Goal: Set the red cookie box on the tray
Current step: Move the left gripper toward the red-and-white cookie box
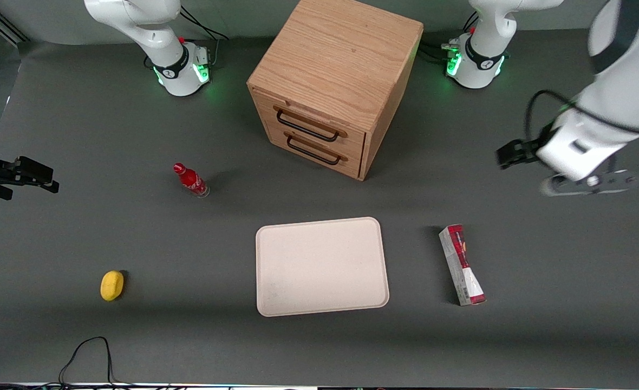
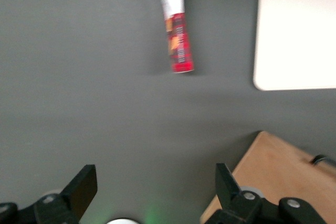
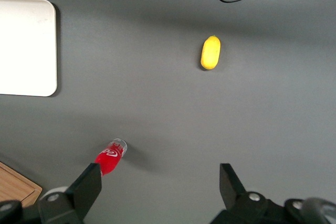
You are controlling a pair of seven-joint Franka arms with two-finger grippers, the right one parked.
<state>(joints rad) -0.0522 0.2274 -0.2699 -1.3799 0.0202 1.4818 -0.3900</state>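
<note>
The red cookie box (image 1: 462,264) lies flat on the grey table beside the tray (image 1: 322,265), toward the working arm's end. It is long and narrow, red and white-grey. The cream tray has nothing on it. My gripper (image 1: 509,155) hangs above the table, farther from the front camera than the box and apart from it. In the left wrist view the gripper (image 2: 155,184) is open with only bare table between its fingers (image 2: 84,187). The box (image 2: 177,24) and a corner of the tray (image 2: 296,35) show ahead of it.
A wooden drawer cabinet (image 1: 333,81) stands farther from the front camera than the tray; its edge (image 2: 273,177) is close beside my gripper. A small red bottle (image 1: 190,180) and a yellow object (image 1: 112,285) lie toward the parked arm's end. A black cable (image 1: 89,352) loops near the front edge.
</note>
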